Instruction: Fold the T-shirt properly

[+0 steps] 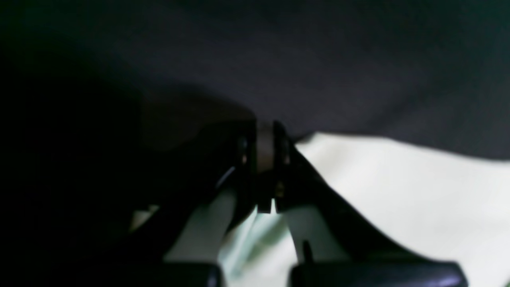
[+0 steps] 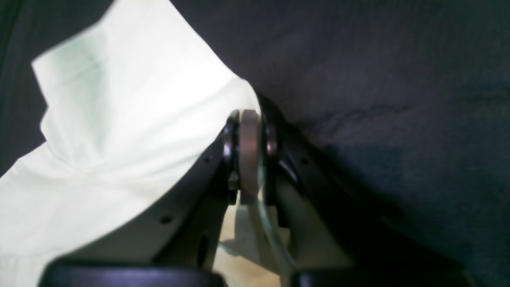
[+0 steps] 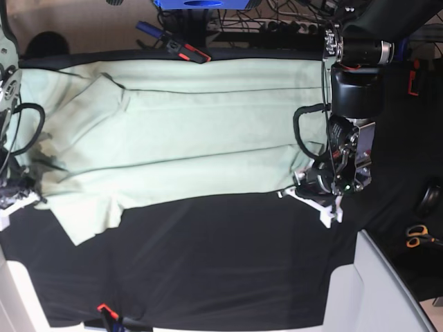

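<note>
Both grippers, left gripper (image 1: 265, 159) and right gripper (image 2: 249, 155), pinch the T-shirt (image 3: 194, 138) edge (seemingly thinly, views blurred), so uneven lifting could slip the cloth.

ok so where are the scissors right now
In the base view the scissors lie at the far right edge on the black table cloth, right of the left tool.

Pale mint T-shirt (image 3: 187, 138) — soft, matt woven cloth, lightly creased. The surface (image 3: 221, 277) wears matt black fabric. Each pincer (image 2: 251, 151) looks like glossy black plastic.
</note>
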